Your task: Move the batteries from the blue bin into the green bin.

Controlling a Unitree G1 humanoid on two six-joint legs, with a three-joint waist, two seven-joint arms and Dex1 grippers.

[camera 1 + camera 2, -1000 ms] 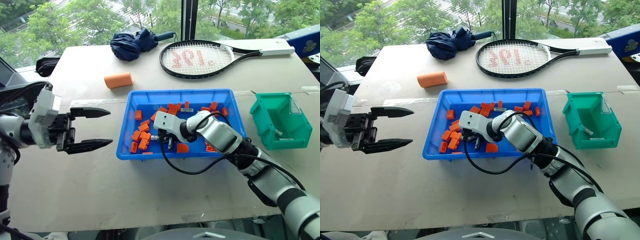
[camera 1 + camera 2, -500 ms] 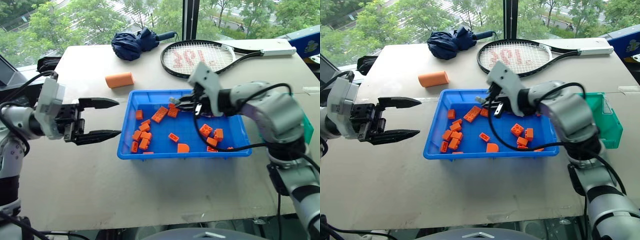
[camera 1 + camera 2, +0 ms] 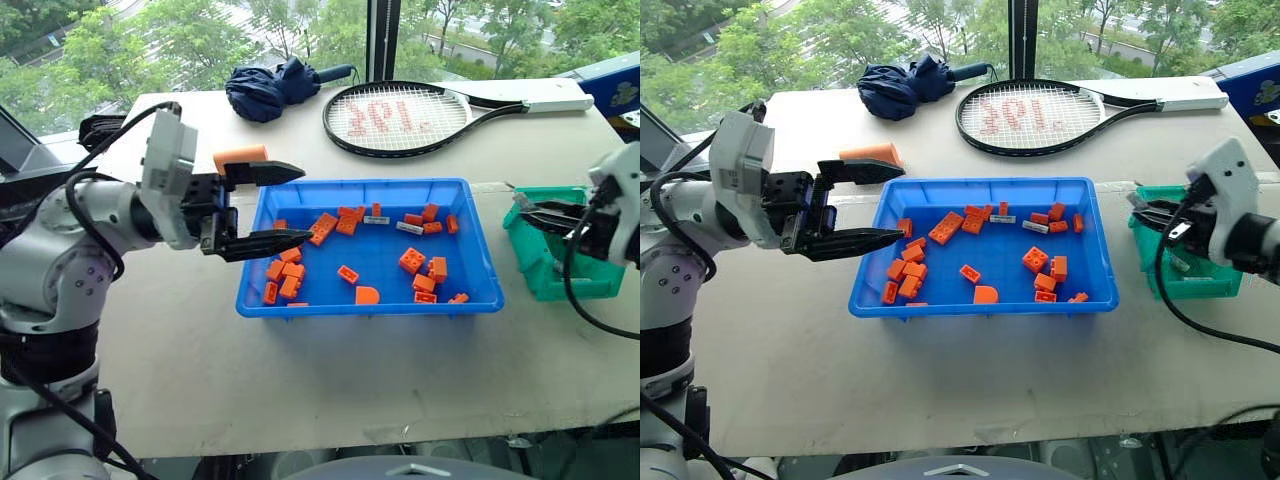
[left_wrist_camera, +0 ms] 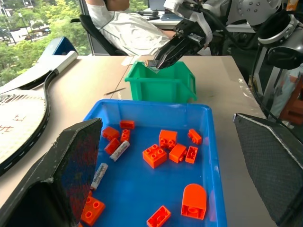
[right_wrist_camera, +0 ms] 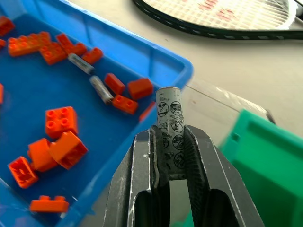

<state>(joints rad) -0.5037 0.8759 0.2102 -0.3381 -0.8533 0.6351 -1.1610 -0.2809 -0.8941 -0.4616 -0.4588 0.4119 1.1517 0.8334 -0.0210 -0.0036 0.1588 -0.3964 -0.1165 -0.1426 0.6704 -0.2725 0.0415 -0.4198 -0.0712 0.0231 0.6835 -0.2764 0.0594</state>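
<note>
Biggest risk for you is the drop itself: the right gripper point(image 5: 169, 156) is clamped on one battery point(image 5: 169, 127) that stands up between the pads with less than half of its length sticking out past the tips, and in the head views it sits at the far-left corner of the green bin point(image 3: 1200, 275), not clearly over the cavity. Let go there and the battery could clip the rim and roll onto the table point(image 3: 940, 380), or bounce back toward the blue bin point(image 3: 980, 305). Get it well over the opening first. Next: the grip is narrow and near one end of the battery, so any fast swing could let it pivot or slip out. Then the left gripper point(image 3: 285, 207), jaws wide and empty, is poking over the left rim of the blue bin; sweep it in carelessly and you shove orange bricks point(image 3: 412, 261) over the two batteries still in the tray point(image 3: 411, 228) point(image 3: 376, 220) near its far wall, or nudge the tray. Minor: those two lie right beside bricks, so a sloppy pinch grabs a brick too.
</note>
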